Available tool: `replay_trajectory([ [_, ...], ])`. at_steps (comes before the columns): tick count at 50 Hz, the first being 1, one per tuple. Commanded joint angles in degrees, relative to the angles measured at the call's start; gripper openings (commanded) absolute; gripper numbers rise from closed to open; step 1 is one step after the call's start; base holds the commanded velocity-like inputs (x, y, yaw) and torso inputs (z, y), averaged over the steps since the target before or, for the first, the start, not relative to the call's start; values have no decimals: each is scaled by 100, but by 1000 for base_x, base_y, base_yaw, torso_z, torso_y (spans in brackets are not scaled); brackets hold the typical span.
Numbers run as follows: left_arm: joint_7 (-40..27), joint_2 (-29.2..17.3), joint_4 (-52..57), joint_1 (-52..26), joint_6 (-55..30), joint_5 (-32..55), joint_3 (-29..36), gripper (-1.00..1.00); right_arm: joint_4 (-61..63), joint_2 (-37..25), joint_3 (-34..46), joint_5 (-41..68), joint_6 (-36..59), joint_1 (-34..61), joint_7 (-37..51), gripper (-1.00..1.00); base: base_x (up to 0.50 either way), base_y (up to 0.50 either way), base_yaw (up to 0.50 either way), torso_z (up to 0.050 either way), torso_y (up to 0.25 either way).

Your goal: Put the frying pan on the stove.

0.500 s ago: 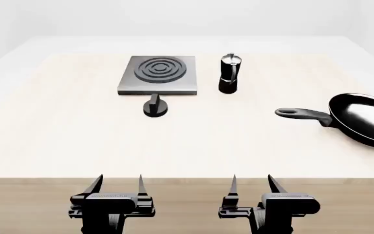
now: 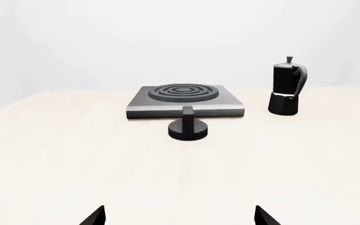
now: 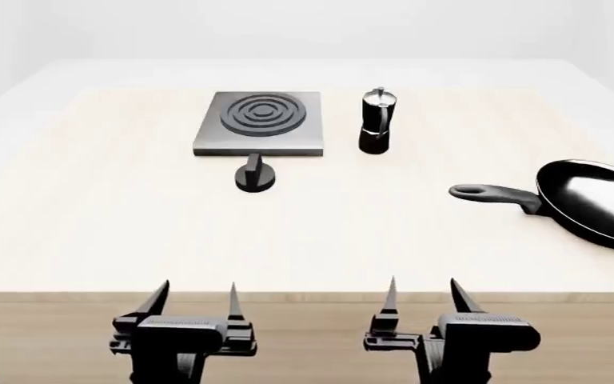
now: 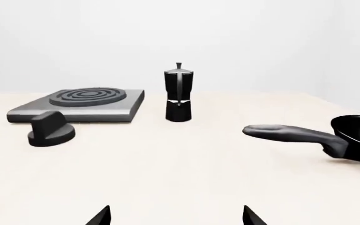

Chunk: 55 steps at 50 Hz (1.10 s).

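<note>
— What has changed?
— The right gripper (image 3: 422, 294) has edged toward the frying pan (image 3: 590, 204), which lies by the worktop's right edge.
— And the grippers?
— Both wide open, empty; the stove (image 3: 259, 122) waits.

Left claw (image 3: 195, 298), right claw (image 3: 424, 293) both agape, level.
</note>
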<state>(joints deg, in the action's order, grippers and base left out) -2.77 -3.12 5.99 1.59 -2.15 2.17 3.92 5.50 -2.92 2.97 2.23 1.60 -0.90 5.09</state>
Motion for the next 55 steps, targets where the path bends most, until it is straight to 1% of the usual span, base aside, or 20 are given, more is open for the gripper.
replay_trajectory([
  [1, -113, -139, 872, 200, -266, 72, 193, 100, 818, -152, 153, 10, 349, -94, 211, 100, 0, 0, 0, 0, 0],
  [7, -155, -228, 1634, 285, -661, 51, 315, 100, 1471, -223, 178, 48, 667, -154, 291, 100, 0, 0, 0, 0, 0],
  [10, -196, -281, 2182, 330, -875, 25, 347, 100, 1885, -256, 189, 80, 873, -168, 324, 100, 0, 0, 0, 0, 0],
  [12, -224, -300, 2379, 361, -854, 70, 323, 100, 2063, -277, 204, 81, 963, -169, 349, 100, 0, 0, 0, 0, 0],
  [13, -234, -319, 2664, 371, -1044, 144, 286, 100, 2267, -291, 211, 81, 1068, -171, 366, 100, 0, 0, 0, 0, 0],
  [15, -276, -356, 2923, 388, -1125, 131, 277, 100, 2523, -316, 219, 86, 1191, -171, 397, 100, 0, 0, 0, 0, 0],
  [24, -412, -464, 3753, 396, -1552, 180, 234, 100, 3347, -403, 255, 100, 1604, -142, 538, 100, 0, 0, 0, 0, 0],
  [28, -459, -507, 4030, 391, -1693, 218, 195, 100, 3897, -460, 265, 118, 1937, -94, 584, 100, 0, 0, 0, 0, 0],
  [29, -494, -532, 4299, 371, -1894, 214, 170, 100, 4189, -489, 241, 148, 2139, -54, 590, 100, 0, 0, 0, 0, 0],
  [32, -522, -564, 4449, 365, -1974, 248, 133, 100, 4356, -525, 224, 175, 2263, -30, 611, 100, 0, 0, 0, 0, 0],
  [33, -518, -571, 4338, 431, -1786, 236, 132, 100, 4368, -531, 214, 185, 2263, -24, 619, 100, 0, 0, 0, 0, 0],
  [35, -531, -585, 4296, 466, -1687, 222, 136, 100, 4391, -535, 198, 208, 2227, -32, 637, 100, 0, 0, 0, 0, 0],
  [40, -570, -614, 4338, 469, -1711, 223, 155, 100, 4415, -555, 300, -8, 2480, 57, 801, 100, 0, 0, 0, 0, 0],
  [50, -637, -663, 4357, 455, -1743, 238, 190, 100, 4400, -609, 359, 25, 2519, 80, 841, 100, 0, 0, 0, 0, 0],
  [55, -663, -683, 4336, 451, -1756, 240, 230, 100, 4375, -646, 353, 50, 2470, 64, 856, 100, 399, 0, 0, 0, 0],
])
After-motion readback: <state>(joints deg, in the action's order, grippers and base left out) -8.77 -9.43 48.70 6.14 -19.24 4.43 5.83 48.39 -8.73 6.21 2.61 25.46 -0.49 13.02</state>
